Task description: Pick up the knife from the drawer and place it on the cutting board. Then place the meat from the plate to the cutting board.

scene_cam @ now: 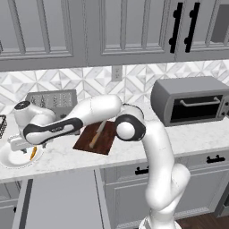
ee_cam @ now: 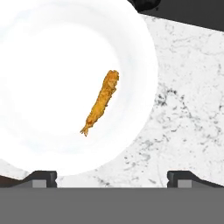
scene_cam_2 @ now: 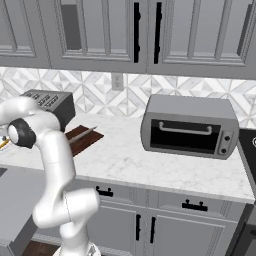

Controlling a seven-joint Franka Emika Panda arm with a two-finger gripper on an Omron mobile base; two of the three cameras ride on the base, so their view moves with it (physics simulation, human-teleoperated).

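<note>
Just one meat (ee_cam: 100, 103), one plate (ee_cam: 39, 144)

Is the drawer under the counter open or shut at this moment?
Open. The drawer juts out below the counter, its flat grey inside showing.

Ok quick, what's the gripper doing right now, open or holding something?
Gripper: open, holding nothing, above the plate with the meat.
</note>
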